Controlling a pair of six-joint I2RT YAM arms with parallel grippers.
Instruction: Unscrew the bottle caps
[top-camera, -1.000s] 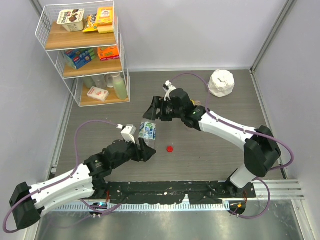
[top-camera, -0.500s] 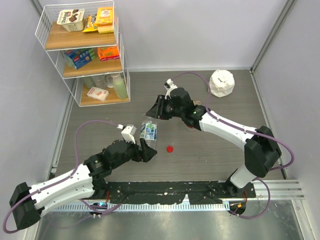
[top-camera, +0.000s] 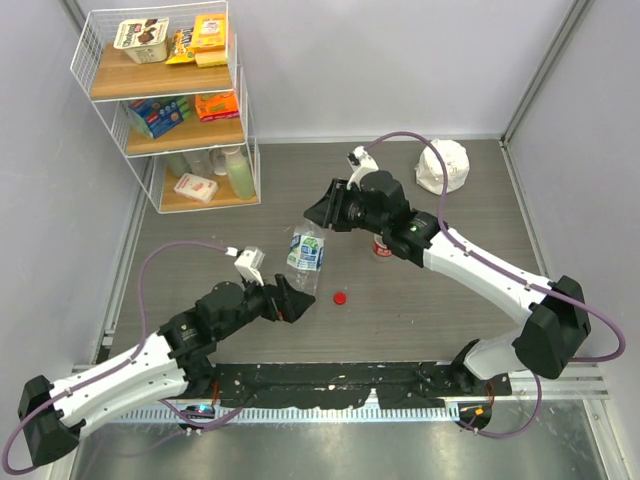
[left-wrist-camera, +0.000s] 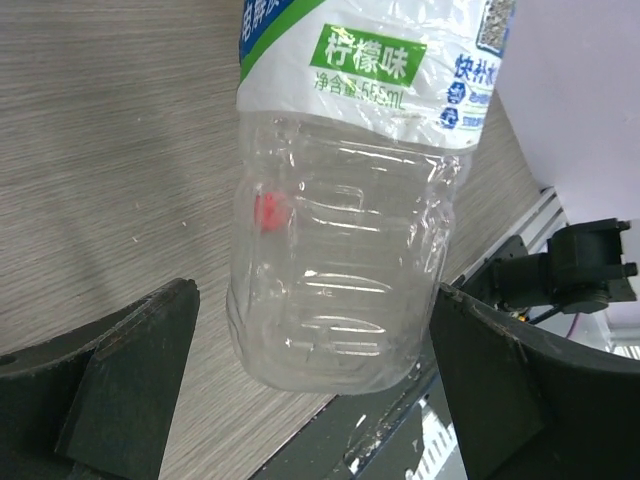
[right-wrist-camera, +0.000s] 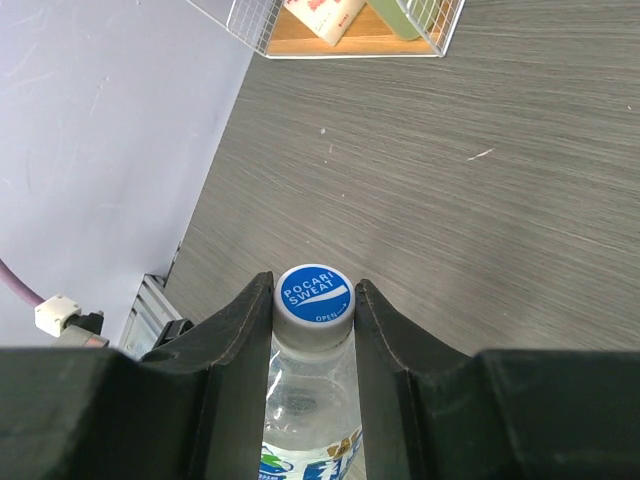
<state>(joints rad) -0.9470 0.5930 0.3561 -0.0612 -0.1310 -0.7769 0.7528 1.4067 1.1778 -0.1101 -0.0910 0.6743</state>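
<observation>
Blue bottle cap is what your right gripper is clamped on, atop the clear bottle just left of centre in the overhead view. Your left gripper stands wide apart around the bottle's base, touching neither side. A red cap lies just right of it on the grey wood-grain table. A wire shelf fills the upper left against pale walls.

Blue-label btl btwn L fingers & R fingers at its top; red cap on table nearby.
</observation>
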